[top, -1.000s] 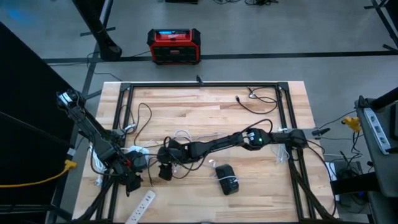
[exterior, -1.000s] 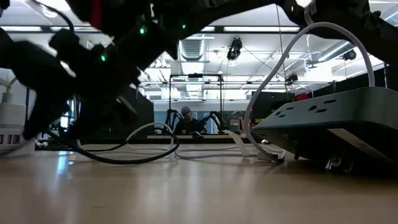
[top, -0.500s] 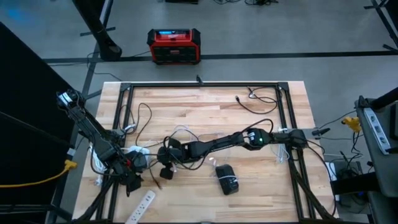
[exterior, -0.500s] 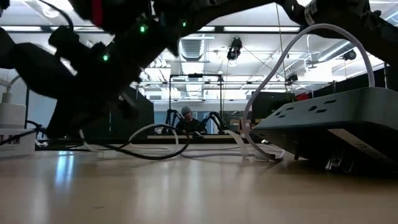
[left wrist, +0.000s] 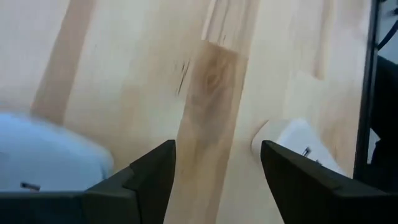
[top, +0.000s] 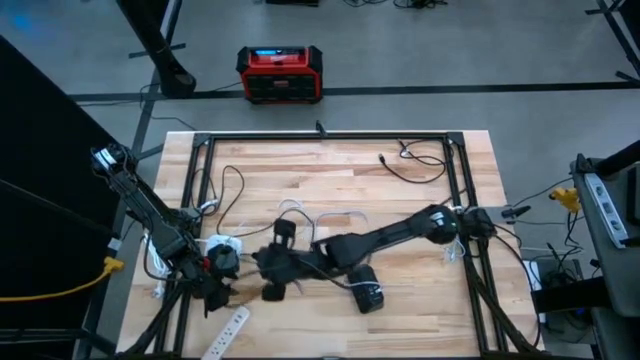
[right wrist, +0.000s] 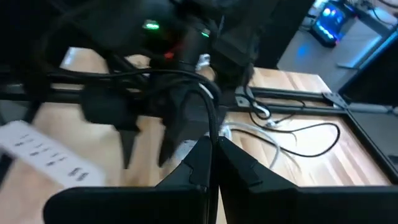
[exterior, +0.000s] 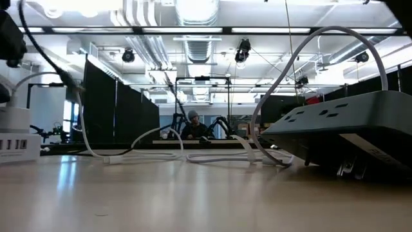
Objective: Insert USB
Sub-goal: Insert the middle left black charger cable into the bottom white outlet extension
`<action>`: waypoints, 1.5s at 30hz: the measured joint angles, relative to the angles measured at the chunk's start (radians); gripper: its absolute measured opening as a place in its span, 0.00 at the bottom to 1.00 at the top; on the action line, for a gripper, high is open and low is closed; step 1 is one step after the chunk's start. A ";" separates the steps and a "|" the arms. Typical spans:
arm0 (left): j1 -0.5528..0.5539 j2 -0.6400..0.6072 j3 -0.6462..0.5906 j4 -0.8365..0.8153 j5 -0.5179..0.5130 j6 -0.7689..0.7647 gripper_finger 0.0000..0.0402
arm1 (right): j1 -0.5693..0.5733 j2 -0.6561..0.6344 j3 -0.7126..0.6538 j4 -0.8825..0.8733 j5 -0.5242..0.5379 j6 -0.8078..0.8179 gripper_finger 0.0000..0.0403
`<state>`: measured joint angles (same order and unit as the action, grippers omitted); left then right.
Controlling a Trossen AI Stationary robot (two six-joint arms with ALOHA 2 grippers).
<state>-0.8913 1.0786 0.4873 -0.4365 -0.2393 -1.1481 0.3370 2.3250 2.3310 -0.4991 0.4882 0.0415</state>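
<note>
Thin black cable (right wrist: 208, 109) — pinched in right end effector (right wrist: 211, 163)

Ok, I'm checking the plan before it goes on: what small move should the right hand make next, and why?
Probably ease the right hand toward the white charger block. Its fingers look shut on the black cable, and the block lies close by, beside the open left hand. The plug end itself isn't visible, so go slowly.
</note>
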 joint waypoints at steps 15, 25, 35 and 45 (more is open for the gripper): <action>-0.005 -0.004 0.001 0.474 -0.242 0.666 0.60 | 0.126 -0.072 0.000 -0.026 0.021 -0.006 0.00; -0.004 0.002 0.002 0.680 -0.144 1.000 0.59 | 0.149 -0.078 0.000 -0.020 0.038 0.007 0.00; 0.027 0.054 0.002 0.682 -0.145 0.886 0.53 | 0.143 -0.078 0.000 -0.020 0.039 0.012 0.00; 0.032 0.057 0.002 0.673 -0.154 0.822 0.39 | 0.143 -0.078 0.000 -0.021 0.038 0.012 0.00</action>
<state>-0.8589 1.1356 0.4897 0.2363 -0.3936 -0.3264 0.4797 2.2467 2.3310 -0.5198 0.5262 0.0531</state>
